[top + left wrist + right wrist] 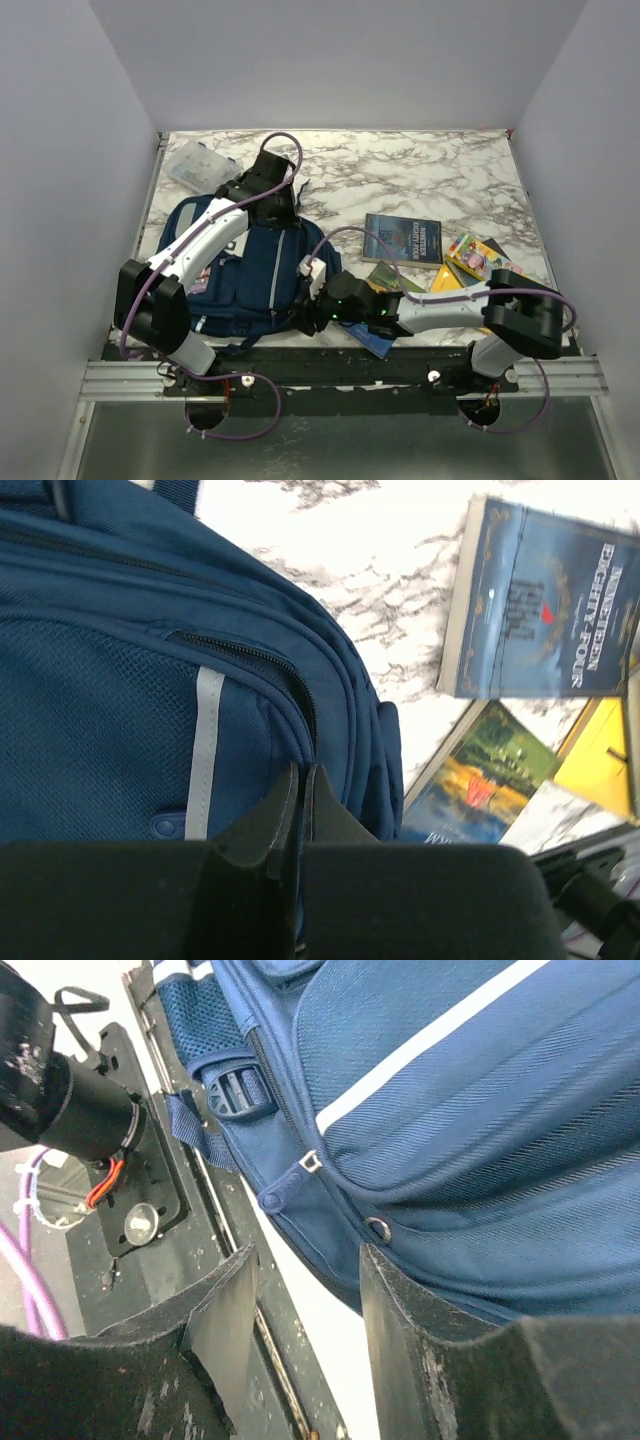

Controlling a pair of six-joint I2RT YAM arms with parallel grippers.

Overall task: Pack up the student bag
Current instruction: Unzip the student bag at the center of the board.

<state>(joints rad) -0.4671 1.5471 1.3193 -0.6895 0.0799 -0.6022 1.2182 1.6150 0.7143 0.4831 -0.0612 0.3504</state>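
The student bag (245,275), navy blue with grey stripes, lies on the left of the marble table. My left gripper (280,215) is over its far end. In the left wrist view the left gripper (302,780) is shut, with blue fabric between the fingers where the bag (120,700) has the end of its zipper (250,658). My right gripper (318,298) is at the bag's near right corner. In the right wrist view it (307,1260) is open and empty, with one finger (400,1310) against the bag (480,1110), just below a metal eyelet (378,1228).
A dark-blue book (402,238) lies right of the bag, a green and yellow book (392,277) nearer, and a yellow book (455,280) and a colourful box (477,255) further right. A clear plastic box (200,165) sits at the back left. The table's metal rail (150,1210) is beside the right gripper.
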